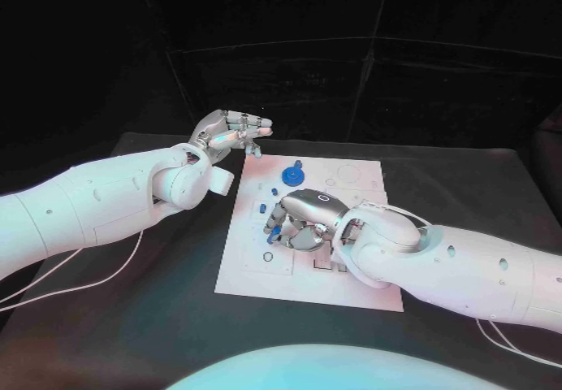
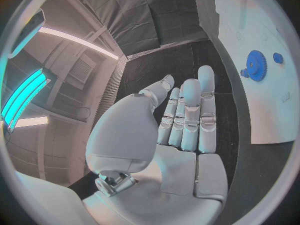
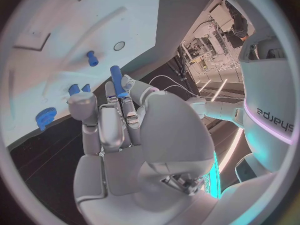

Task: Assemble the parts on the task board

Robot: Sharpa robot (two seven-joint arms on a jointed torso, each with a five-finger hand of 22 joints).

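**Inspector:** Where is the blue peg [image 3: 117,78]?

**Assistant:** Held between the right hand's [image 1: 302,221] fingers, low over the task board's [image 1: 363,180] left half, apparently ready for seating. A blue gear [image 1: 293,174] lies farther back, with small blue parts [image 3: 92,58] nearby.

**Inspector:** And the left hand [image 1: 232,130]?

**Assistant:** It holds nothing, fingers extended side by side, raised beyond the board's far left corner above the bench [image 1: 469,187], seemingly kept clear.

The left hand [image 2: 181,130] is held raised, flat and empty — fingers together — near the task board [image 2: 262,105] with its blue gear [image 2: 255,64].
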